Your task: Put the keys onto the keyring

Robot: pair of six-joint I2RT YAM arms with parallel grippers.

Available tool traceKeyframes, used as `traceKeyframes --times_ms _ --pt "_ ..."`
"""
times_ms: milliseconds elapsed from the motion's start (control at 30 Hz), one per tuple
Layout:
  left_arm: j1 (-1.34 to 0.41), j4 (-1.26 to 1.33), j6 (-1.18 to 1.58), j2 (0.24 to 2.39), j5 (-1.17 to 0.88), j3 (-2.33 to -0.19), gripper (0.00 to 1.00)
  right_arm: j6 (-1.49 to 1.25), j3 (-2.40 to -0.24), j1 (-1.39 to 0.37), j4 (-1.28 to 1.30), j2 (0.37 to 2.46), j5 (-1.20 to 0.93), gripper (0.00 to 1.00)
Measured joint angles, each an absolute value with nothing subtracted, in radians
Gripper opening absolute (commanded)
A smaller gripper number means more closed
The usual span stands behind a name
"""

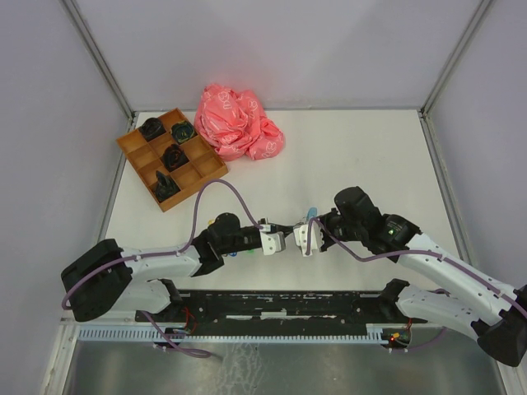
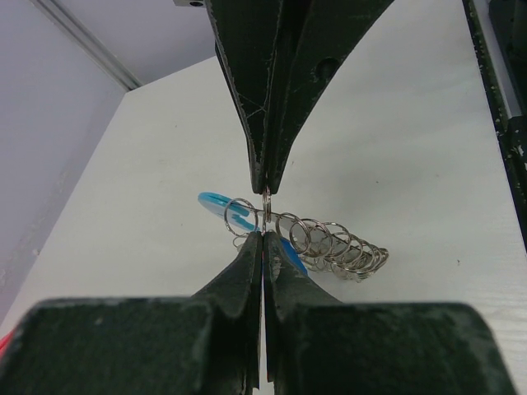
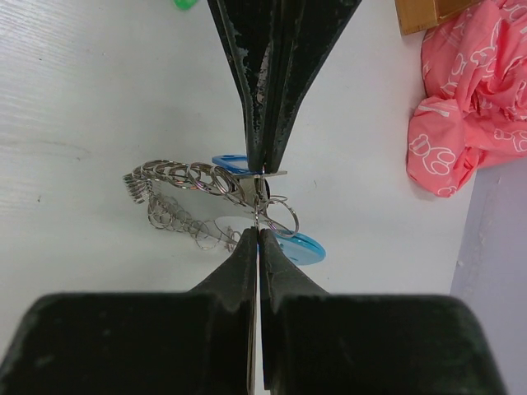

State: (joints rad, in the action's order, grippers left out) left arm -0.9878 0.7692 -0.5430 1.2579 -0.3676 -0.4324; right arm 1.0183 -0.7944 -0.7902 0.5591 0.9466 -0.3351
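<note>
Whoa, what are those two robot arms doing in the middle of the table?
They are working together on the keyring, a chain of little silver rings with a light blue piece. The left tool and the right tool are both pinched shut on it, nearly tip to tip, over the white table. The rest of the chain trails off to one side. I can't make out any key going onto it right now.

keyring (image 2: 329,247): silvery chain of linked rings with light blue curved segment, held bunched above white table (image 2: 428,123) by both grippers, strands trailing toward 3 o'clock in left wrist view; keys (image 3: 185,3): only green tag showing, sitting at 12 o'clock edge of right wrist view
</note>
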Motion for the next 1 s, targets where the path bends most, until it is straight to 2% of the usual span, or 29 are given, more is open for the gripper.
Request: traceKeyframes --times_ms 1000 --pt "-0.99 0.761 -0.543 1.267 -0.367 -0.447 0.03 1.007 -0.794 -0.792 0.559 0.951 -0.327 0.01"
